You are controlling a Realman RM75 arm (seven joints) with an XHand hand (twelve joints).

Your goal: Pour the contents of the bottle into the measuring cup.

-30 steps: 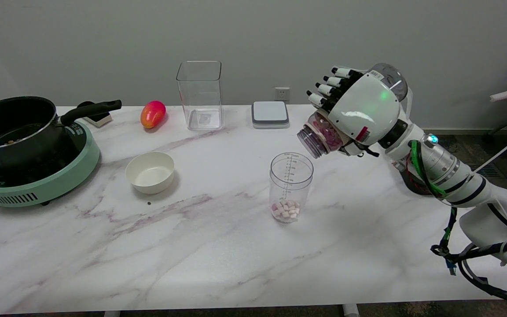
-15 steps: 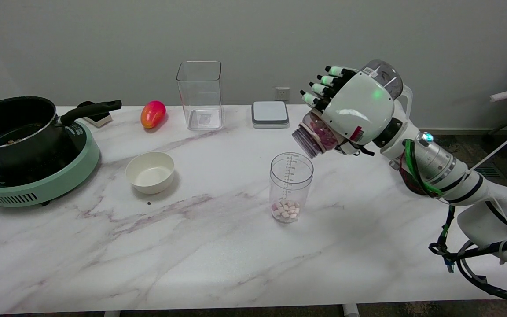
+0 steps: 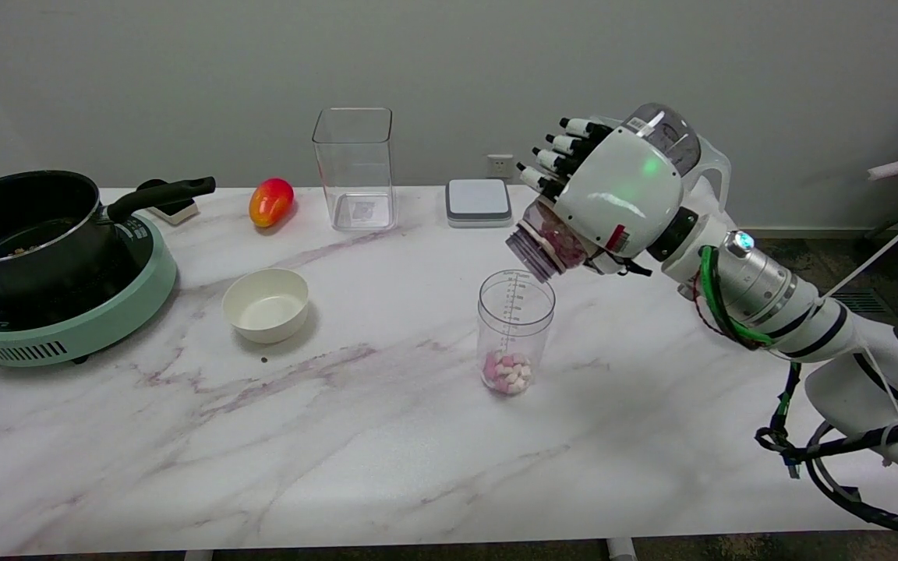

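One right hand (image 3: 613,195) of mine grasping the tilted bottle (image 3: 546,243), fingers wrapped round it, mouth just above the cup (image 3: 516,331) mid-table, pink and white pieces inside both.

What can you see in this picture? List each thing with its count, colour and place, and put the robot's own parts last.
Measuring cup: one, clear, table centre, pink and white pieces inside.
Bottle: one, clear, tilted above the cup.
Bowl: one, cream, centre-left.
Pot: one, black, on the cooker.
Cooker: one, green, left edge.
Square container: one, clear, back.
Mango: one, red-orange, back.
Scale: one, white-grey, back.
Table: one, marbled white.
Right hand: one, white-black, holds the bottle.
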